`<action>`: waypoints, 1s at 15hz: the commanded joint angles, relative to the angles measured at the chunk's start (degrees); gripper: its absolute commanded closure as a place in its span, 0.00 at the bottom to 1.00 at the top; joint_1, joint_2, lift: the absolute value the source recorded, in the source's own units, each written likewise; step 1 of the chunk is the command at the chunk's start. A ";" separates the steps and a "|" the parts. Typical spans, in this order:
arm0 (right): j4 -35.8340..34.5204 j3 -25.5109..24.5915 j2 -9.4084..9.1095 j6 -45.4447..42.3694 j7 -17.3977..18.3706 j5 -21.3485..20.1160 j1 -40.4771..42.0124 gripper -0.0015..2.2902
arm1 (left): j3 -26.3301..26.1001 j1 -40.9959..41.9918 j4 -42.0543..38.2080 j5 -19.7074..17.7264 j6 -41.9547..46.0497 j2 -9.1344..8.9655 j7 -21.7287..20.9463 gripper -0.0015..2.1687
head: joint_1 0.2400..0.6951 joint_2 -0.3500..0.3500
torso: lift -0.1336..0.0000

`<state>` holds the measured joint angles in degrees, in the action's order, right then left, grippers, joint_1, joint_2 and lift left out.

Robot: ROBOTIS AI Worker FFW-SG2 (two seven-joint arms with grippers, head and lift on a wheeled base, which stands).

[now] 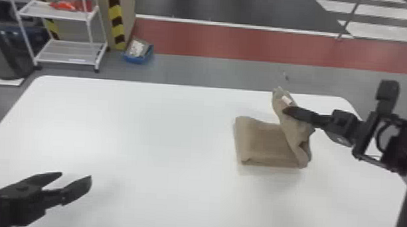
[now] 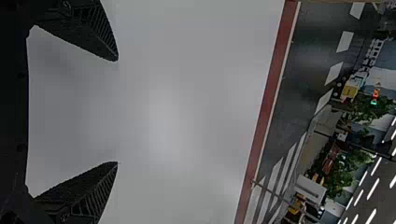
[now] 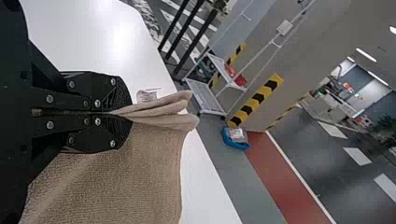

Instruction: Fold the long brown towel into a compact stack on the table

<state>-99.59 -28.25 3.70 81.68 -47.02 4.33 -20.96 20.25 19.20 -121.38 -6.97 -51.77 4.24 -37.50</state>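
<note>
From where I stand, the brown towel (image 1: 261,144) is right of centre in the head view, on the white table (image 1: 139,124). Its left part lies flat in a folded, roughly rectangular pad, with thick rounded folds along the left side. Its right part is lifted — a tall, creased flap that leans toward the upper left, its tip near the table's far edge. A small white label (image 1: 286,100) shows near the top of that flap.

The right claw (image 1: 286,111) is on the right side of the head view, its arm coming in from the right edge. It is clenched on the raised part of the towel. In the right wrist view the two black fingers (image 3: 105,95) are pressed together with several layers of cloth pinched between them, the layers fanning out past the tips and more towel spreading across the lower left.

The left claw (image 1: 76,176) is at the lower left of the head view, over the table and well apart from the towel. It is released, holding nothing — in the left wrist view its fingers stand wide apart.

Past the table, a white shelf rack (image 1: 66,61) stands at the upper left with something red (image 1: 69,5) on its upper shelf. A blue bin (image 1: 137,60) sits on the floor near a yellow-and-black striped post (image 1: 115,12).
</note>
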 commanded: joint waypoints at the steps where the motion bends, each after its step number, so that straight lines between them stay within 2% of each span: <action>1: -1.39 5.14 -2.56 -0.51 0.09 -1.08 1.98 0.66 | 0.32 0.05 -0.08 -0.07 -0.05 0.16 -0.03 0.04 | 1.00 0.49 | 0.07; 3: -1.57 9.18 -3.75 -1.04 0.97 -4.51 2.50 0.65 | 0.41 0.23 0.01 -0.24 -0.05 0.25 -0.11 0.04 | 1.00 0.55 | 0.07; 4: -1.48 10.41 -3.75 -1.21 1.15 -5.83 2.86 0.59 | 0.49 0.40 0.01 -0.24 0.13 0.25 -0.11 0.04 | 1.00 0.58 | 0.07; 5: -1.39 11.03 -3.75 -1.04 1.15 -6.44 3.30 0.38 | 0.58 0.49 0.01 -0.33 0.13 0.34 -0.11 0.04 | 1.00 0.61 | 0.07; 6: -1.39 11.55 -3.75 -0.86 1.23 -6.71 4.09 0.01 | 0.67 0.49 0.09 -0.33 0.13 0.34 -0.20 0.04 | 1.00 0.62 | 0.07; 8: -2.10 10.50 -3.75 -1.56 1.15 -3.98 5.14 0.00 | 0.76 0.49 0.36 -0.42 0.13 0.42 -0.20 0.04 | 1.00 0.64 | 0.07; 11: -2.27 5.84 -3.75 -4.90 1.23 5.16 5.84 0.02 | 0.76 0.49 0.45 -0.68 0.30 0.34 -0.20 0.04 | 1.00 0.65 | 0.07; 12: -1.74 5.05 -3.75 -7.19 1.76 6.65 5.84 0.03 | 0.76 0.58 0.53 -0.68 0.30 0.42 -0.29 0.04 | 1.00 0.65 | 0.07; 15: 2.83 6.81 -3.75 -16.51 7.82 3.05 5.40 0.05 | 0.85 0.67 0.45 -0.77 0.48 0.42 -0.38 0.04 | 1.00 0.62 | 0.07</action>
<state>-99.25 -22.48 0.09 69.81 -40.48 9.34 -15.22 21.01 19.81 -120.90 -7.70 -51.43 4.63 -37.86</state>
